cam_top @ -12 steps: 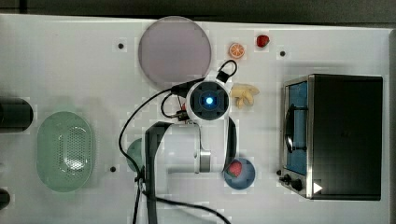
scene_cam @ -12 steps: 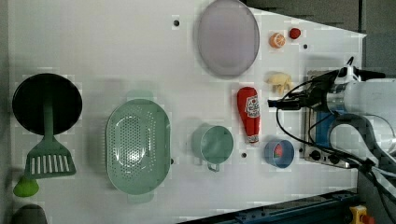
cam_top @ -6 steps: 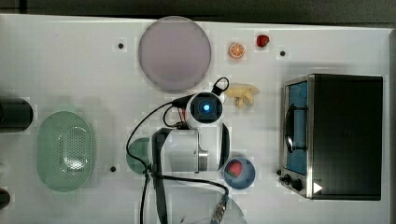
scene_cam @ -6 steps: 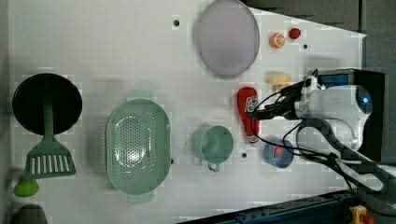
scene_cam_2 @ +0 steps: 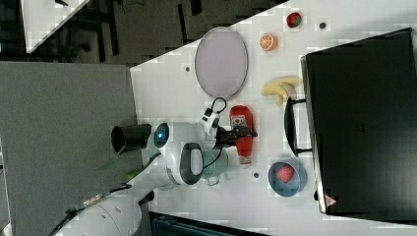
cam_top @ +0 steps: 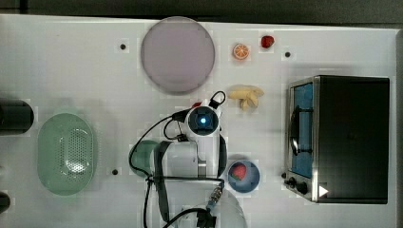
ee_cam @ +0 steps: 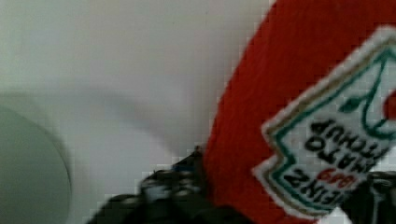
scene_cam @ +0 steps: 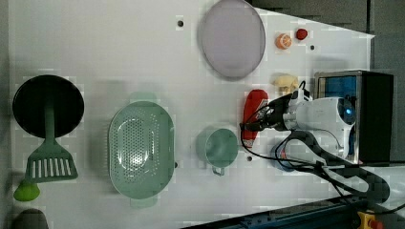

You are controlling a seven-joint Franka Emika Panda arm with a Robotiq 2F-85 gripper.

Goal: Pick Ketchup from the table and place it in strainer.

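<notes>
Seeing Ketchup [scene_cam_2: 241, 147] flat on the white table [cam_top: 71, 61], cap end towards the right view's bottom, label up. Placing it between the green cup [scene_cam: 220, 147] and the black oven [cam_top: 351, 137], just below the lilac plate [cam_top: 177, 54] in the top view. Also catching the red body in the left view [scene_cam: 254, 102] and close up in the wrist view [ee_cam: 289, 93], label text readable.

Finding the gripper [scene_cam_2: 241, 132] down across the bottle's middle, also in the left view [scene_cam: 250, 126]. Cannot tell whether the claw is pinching the bottle or spread around it.

Locating the strainer [cam_top: 50, 142] well apart at the top view's left, nothing inside; same in the left view [scene_cam: 117, 143], beside the black pan [scene_cam: 47, 105] and green spatula [scene_cam: 47, 162].

Noting bananas [cam_top: 245, 95] near the bottle, a blue bowl [cam_top: 254, 176] holding a strawberry [cam_top: 238, 172] just beside the arm, and an orange slice [cam_top: 241, 51] near the plate.
</notes>
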